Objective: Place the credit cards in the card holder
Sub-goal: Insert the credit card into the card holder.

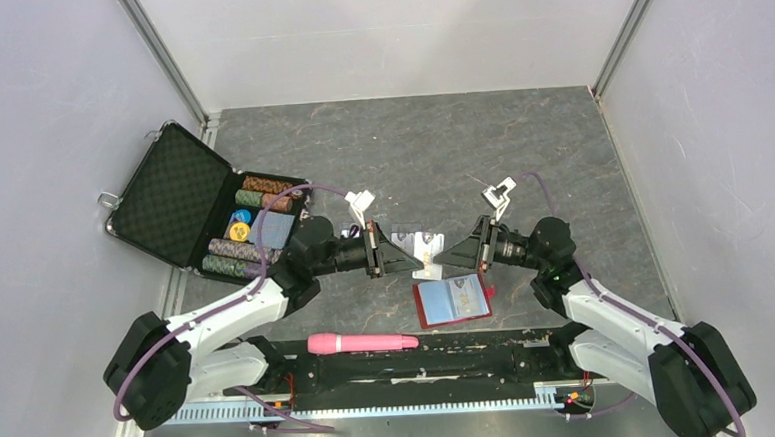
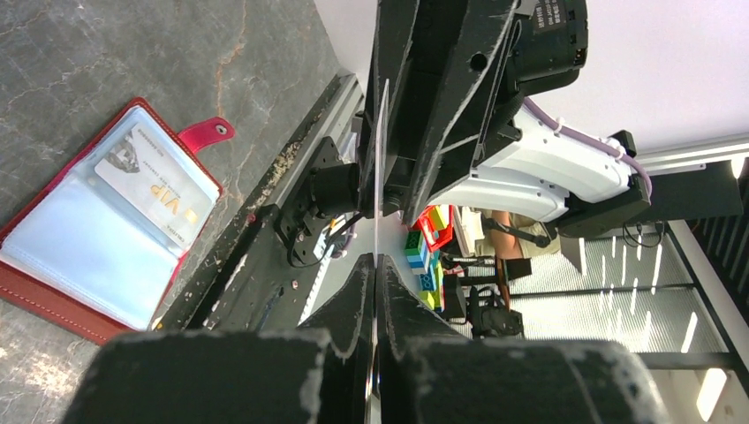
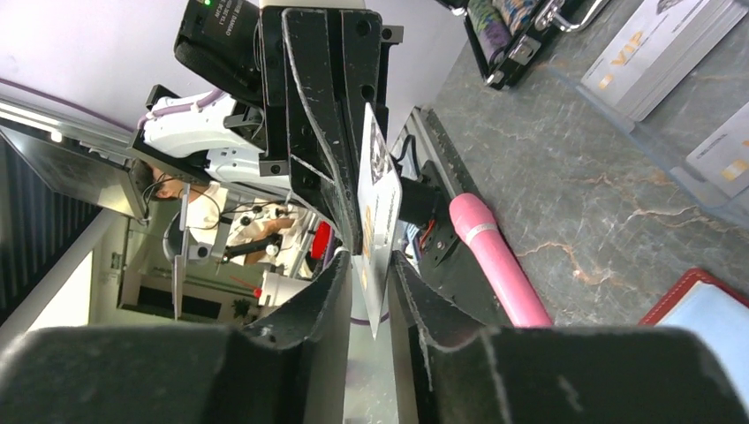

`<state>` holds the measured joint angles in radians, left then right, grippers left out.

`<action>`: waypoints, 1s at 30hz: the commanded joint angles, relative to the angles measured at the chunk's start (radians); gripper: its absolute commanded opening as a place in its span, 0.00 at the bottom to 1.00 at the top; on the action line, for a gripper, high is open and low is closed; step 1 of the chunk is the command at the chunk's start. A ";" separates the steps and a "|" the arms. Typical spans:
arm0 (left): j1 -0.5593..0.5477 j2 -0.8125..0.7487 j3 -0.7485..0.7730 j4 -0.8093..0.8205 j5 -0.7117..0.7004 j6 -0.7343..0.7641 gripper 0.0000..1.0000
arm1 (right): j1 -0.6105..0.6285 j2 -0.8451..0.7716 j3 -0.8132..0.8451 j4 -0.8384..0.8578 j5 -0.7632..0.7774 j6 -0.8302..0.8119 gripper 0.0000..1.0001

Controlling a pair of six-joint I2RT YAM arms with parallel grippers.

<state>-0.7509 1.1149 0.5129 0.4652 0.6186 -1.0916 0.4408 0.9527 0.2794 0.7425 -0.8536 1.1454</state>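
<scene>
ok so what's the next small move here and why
Probably close the right gripper on the credit card: the left gripper pinches one edge in mid-air, the right fingers straddle it with gaps showing, and the open red card holder lies below.

I see a grey marbled desk (image 1: 410,147). The red card holder (image 1: 453,300) lies open on it near the middle, a black chip briefcase (image 1: 177,194) stands open far left, and a clear case (image 3: 658,124) sits mid-desk. A pink cylinder (image 1: 362,342) rests on the near rail (image 1: 471,359).

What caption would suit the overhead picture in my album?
A credit card held mid-air by the left gripper, the right gripper straddling it, near the open red card holder.
</scene>
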 commanded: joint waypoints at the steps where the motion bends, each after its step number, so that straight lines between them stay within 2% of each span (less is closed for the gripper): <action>1: -0.013 0.013 -0.001 0.060 0.029 -0.038 0.02 | 0.031 0.021 0.033 0.078 -0.016 0.015 0.19; 4: -0.015 0.018 -0.007 0.060 0.033 -0.039 0.03 | 0.033 0.022 0.035 0.075 -0.010 0.008 0.00; 5: -0.015 0.017 -0.011 0.058 0.029 -0.037 0.08 | 0.033 0.018 0.037 0.056 -0.010 -0.005 0.00; 7: -0.015 0.009 -0.018 0.027 0.004 -0.030 0.25 | 0.033 0.006 0.052 -0.036 0.003 -0.065 0.00; 9: -0.015 -0.010 -0.024 -0.040 -0.049 -0.025 0.49 | 0.030 -0.012 0.084 -0.216 0.034 -0.184 0.00; 10: -0.015 -0.021 -0.025 -0.090 -0.079 -0.024 0.55 | 0.026 -0.021 0.107 -0.331 0.060 -0.257 0.00; 11: -0.015 -0.031 -0.027 -0.143 -0.116 -0.019 0.57 | 0.020 -0.030 0.126 -0.448 0.090 -0.313 0.00; 17: -0.019 0.005 0.004 -0.417 -0.205 0.053 0.57 | -0.062 -0.058 0.130 -0.798 0.166 -0.538 0.00; 21: -0.069 0.070 0.068 -0.663 -0.338 0.135 0.54 | -0.074 -0.039 0.138 -1.003 0.264 -0.672 0.00; 26: -0.160 0.204 0.141 -0.758 -0.439 0.163 0.51 | -0.073 -0.015 0.123 -1.046 0.293 -0.714 0.00; 30: -0.205 0.300 0.187 -0.758 -0.484 0.164 0.51 | -0.066 0.023 0.114 -1.036 0.288 -0.732 0.00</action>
<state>-0.9184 1.3483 0.6323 -0.2375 0.2302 -0.9852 0.3691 0.9466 0.3843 -0.2699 -0.5892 0.4801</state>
